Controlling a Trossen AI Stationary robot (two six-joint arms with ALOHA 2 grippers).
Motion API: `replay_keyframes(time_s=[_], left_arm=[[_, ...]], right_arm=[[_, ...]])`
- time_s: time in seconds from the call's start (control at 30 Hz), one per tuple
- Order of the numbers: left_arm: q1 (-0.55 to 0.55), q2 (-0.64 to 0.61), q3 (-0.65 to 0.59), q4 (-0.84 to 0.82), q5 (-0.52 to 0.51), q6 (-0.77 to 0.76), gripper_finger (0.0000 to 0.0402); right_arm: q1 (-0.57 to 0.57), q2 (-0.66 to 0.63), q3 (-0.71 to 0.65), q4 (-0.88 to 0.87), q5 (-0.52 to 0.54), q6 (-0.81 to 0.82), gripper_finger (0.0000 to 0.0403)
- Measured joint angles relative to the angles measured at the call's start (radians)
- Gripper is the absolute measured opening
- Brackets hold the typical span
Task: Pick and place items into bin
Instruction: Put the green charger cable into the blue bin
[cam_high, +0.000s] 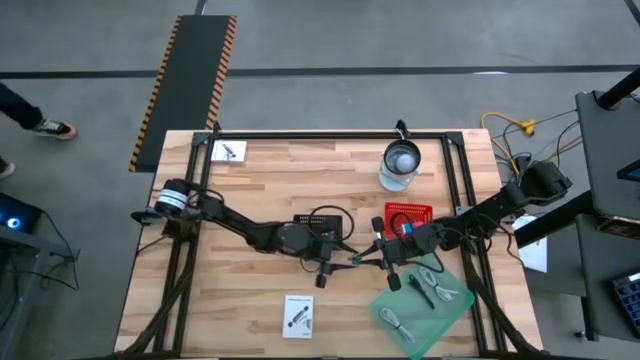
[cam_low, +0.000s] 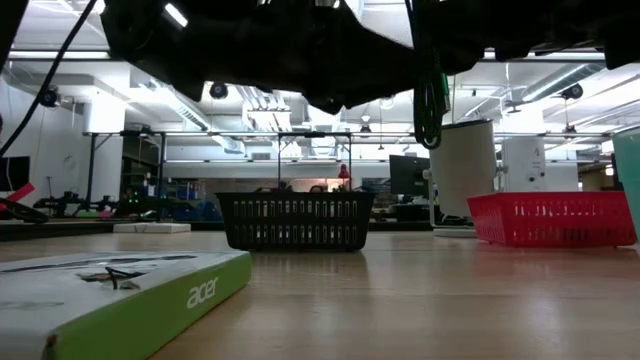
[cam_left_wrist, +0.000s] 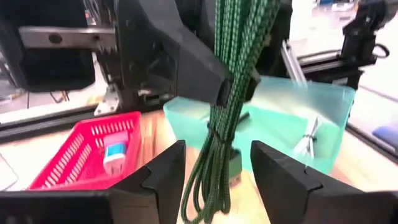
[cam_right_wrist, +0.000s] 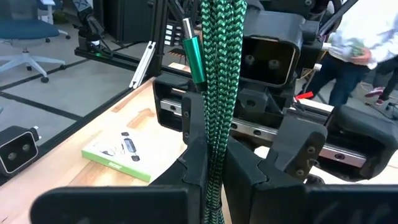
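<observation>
A bundle of green braided cable (cam_left_wrist: 217, 143) hangs upright in the air between my two grippers, above the table's middle (cam_high: 357, 258). My right gripper (cam_right_wrist: 214, 155) comes in from the table's right and is shut on it. My left gripper (cam_left_wrist: 217, 165) faces it from the left (cam_high: 338, 258), open, one finger on either side of the bundle without touching. The teal bin (cam_high: 425, 300) stands near the front right and holds coiled white cables (cam_high: 398, 322) and a dark stick (cam_high: 420, 290). My right gripper pinches the folded green cable bundle between its two fingers, partway down its length (cam_right_wrist: 217, 140). The fingers reach in level from the table's right and lie across the strands. The bundle hangs upright, its looped lower end (cam_left_wrist: 208, 202) clear of the table.
A red basket (cam_high: 406, 215) with a small blue-and-white thing stands behind the grippers, a black basket (cam_high: 320, 222) to its left. A white kettle (cam_high: 400, 162) stands at the far side. White cards lie at far left (cam_high: 230, 151) and near the front (cam_high: 298, 315). A person (cam_right_wrist: 351, 50) moves beyond the table.
</observation>
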Motion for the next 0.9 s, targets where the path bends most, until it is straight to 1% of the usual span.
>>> replay_keyframes(time_s=[0.27, 0.53, 0.6, 0.7, 0.8, 0.9], left_arm=[[-0.006, -0.076, -0.006, -0.171, 0.0, -0.018, 0.0169], [-0.01, -0.172, -0.01, -0.426, 0.002, -0.21, 0.0169], [-0.01, -0.186, -0.012, -0.466, 0.002, -0.25, 0.0169], [-0.012, -0.201, -0.027, -0.505, 0.002, -0.252, 0.0169], [-0.012, -0.214, -0.047, -0.507, 0.002, -0.231, 0.0169], [-0.012, -0.253, -0.085, -0.549, 0.003, -0.227, 0.0169]], right_arm=[[0.001, 0.0, 0.0, -0.01, -0.001, 0.002, 0.0026], [0.001, 0.0, 0.0, -0.018, -0.001, 0.003, 0.0026], [0.001, 0.0, 0.0, -0.019, -0.002, 0.003, 0.0026], [0.001, 0.0, 0.0, -0.026, -0.003, 0.003, 0.0026], [0.001, 0.0, 0.0, -0.032, -0.003, 0.006, 0.0026], [0.001, 0.0, 0.0, -0.038, -0.003, 0.045, 0.0026]])
